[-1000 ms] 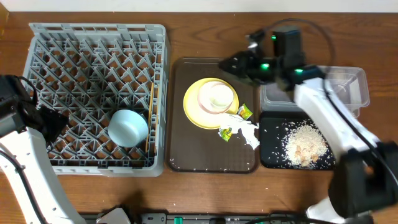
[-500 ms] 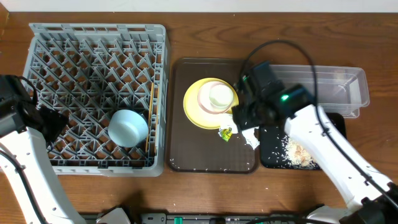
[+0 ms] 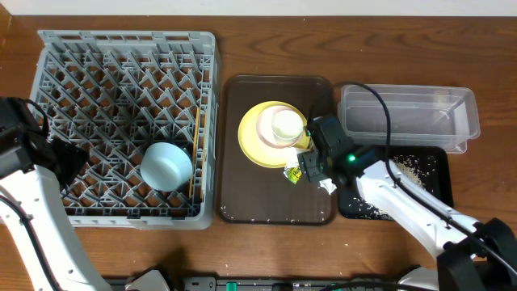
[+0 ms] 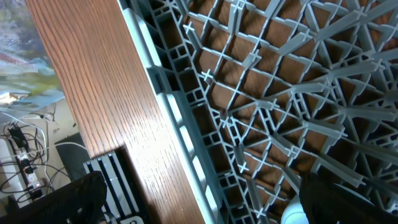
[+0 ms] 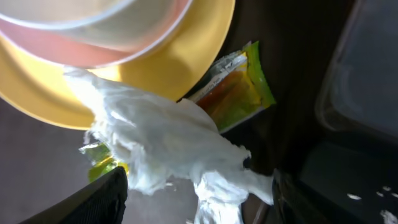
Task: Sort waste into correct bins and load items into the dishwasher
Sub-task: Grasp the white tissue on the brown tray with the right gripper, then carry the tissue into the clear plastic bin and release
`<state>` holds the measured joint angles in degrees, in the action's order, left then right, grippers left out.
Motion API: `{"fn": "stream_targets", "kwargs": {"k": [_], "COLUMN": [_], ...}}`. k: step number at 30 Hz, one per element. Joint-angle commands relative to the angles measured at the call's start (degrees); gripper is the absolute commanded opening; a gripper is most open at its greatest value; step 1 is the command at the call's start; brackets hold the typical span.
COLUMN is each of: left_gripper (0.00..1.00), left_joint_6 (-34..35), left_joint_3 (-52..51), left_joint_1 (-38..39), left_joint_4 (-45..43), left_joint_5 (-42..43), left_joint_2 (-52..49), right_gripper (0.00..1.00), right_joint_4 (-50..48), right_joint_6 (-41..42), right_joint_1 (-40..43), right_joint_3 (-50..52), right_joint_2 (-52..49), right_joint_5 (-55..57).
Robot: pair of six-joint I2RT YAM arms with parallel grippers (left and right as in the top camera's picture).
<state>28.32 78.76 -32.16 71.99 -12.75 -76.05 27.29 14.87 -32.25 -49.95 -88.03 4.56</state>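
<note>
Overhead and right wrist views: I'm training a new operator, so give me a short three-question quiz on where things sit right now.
1. True or false: the bowl sits in the rack.
2. The cups rest on or in the: A plate, B rack, C bowl?
3. What waste lies between the open right gripper's fingers?
Key: 1 true; 2 A; 3 napkin.

R of yellow plate (image 3: 252, 145): napkin (image 5: 168, 140), wrapper (image 5: 233, 93), then black tray (image 3: 428, 174) wall, tight gap. Front of plate: napkin and wrapper at the right, elsewhere bare brown serving tray (image 3: 258, 198), open.
</note>
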Motion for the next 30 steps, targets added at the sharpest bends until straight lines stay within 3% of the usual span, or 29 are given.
{"fn": "stream_targets", "kwargs": {"k": [1, 8, 14, 18, 20, 30], "left_gripper": [1.0, 1.0, 1.0, 1.0, 1.0, 1.0], "left_joint_6": [0.09, 0.09, 0.09, 0.09, 0.09, 0.09], "left_joint_3": [0.24, 0.24, 0.24, 0.24, 0.24, 0.24], "left_joint_1": [-0.24, -0.24, -0.24, -0.24, -0.24, -0.24], "left_joint_4": [0.24, 0.24, 0.24, 0.24, 0.24, 0.22], "left_joint_5": [-0.31, -0.31, -0.31, -0.31, -0.31, -0.31], "left_joint_2": [0.2, 0.2, 0.2, 0.17, 0.17, 0.2], "right_gripper": [0.72, 0.69, 0.25, 0.05, 0.01, 0.01], "right_joint_4": [-3.21, -9.18, -9.42, -9.51, -9.51, -6.64], "right_joint_6": [1.03, 1.44, 1.42, 1.4, 1.4, 1.38], "right_joint_1": [-0.39, -0.39, -0.39, -0.39, -0.39, -0.39], "right_joint_3": [3.34, 7.63, 7.58, 6.95, 6.58, 5.57], "right_joint_2": [-0.11, -0.13, -0.02, 0.85, 1.73, 11.54], "right_joint_5": [0.76, 0.76, -0.44, -1.7, -3.26, -5.25]}}
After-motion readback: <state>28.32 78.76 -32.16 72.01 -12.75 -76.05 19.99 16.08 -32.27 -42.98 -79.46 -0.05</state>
